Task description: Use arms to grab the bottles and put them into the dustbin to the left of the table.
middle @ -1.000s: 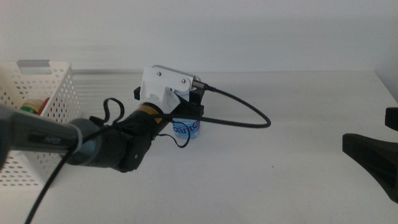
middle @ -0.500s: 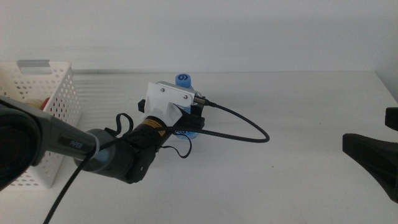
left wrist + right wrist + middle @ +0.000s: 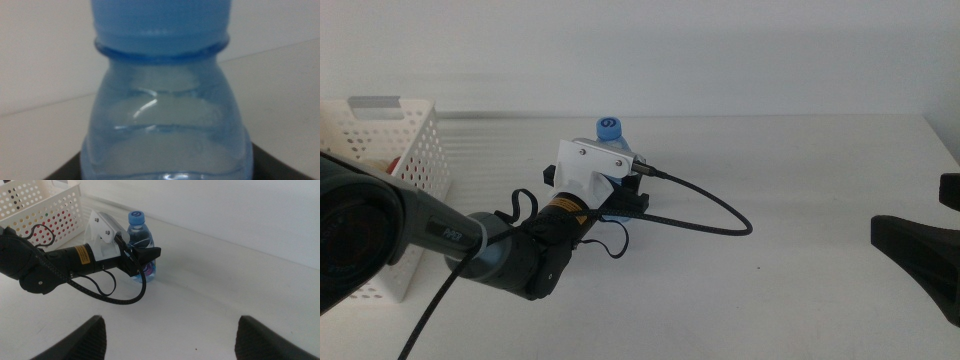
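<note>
Since a second ago we've lowered the left gripper to the water bottle (image 3: 608, 132), upright on the table; dustbin (image 3: 390, 160) lies left. Left wrist: jaws close on the bottle's sides. Right wrist: right gripper (image 3: 170, 332) spread, idle, well apart.

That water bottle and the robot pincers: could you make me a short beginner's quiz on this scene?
1. True or false: the left pincer is closing around the bottle.
2. What colour is the bottle's cap?
A) red B) blue C) white
3. Fill in: the right pincer waits ____ the bottle, jaws spread.

Key: 1 true. 2 B. 3 apart from. The bottle stands upright on the table; the basket sits at its left end.
</note>
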Tool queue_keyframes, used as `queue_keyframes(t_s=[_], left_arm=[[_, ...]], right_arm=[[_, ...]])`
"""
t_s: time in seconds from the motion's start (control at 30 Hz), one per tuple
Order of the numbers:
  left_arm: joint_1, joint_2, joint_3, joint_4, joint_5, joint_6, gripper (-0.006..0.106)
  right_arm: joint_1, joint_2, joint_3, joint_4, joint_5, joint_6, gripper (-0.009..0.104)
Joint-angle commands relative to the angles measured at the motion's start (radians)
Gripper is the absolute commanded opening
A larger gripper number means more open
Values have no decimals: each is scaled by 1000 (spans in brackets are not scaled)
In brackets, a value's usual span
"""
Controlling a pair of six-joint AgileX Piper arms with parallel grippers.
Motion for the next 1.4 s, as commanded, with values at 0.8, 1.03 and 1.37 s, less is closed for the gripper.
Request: queue_keyframes(t_s=[0.8, 1.03, 1.37], left_arm=[[1, -665, -26, -5, 834, 78, -5], [85, -786, -171, -21, 1314, 65, -5], [349, -785, -463, -3, 1937, 82, -5]], right_arm=[[2, 0, -39, -11, -65, -6, 67], [2, 0, -39, -11, -65, -6, 67], [2, 0, -39, -11, -65, -6, 67]])
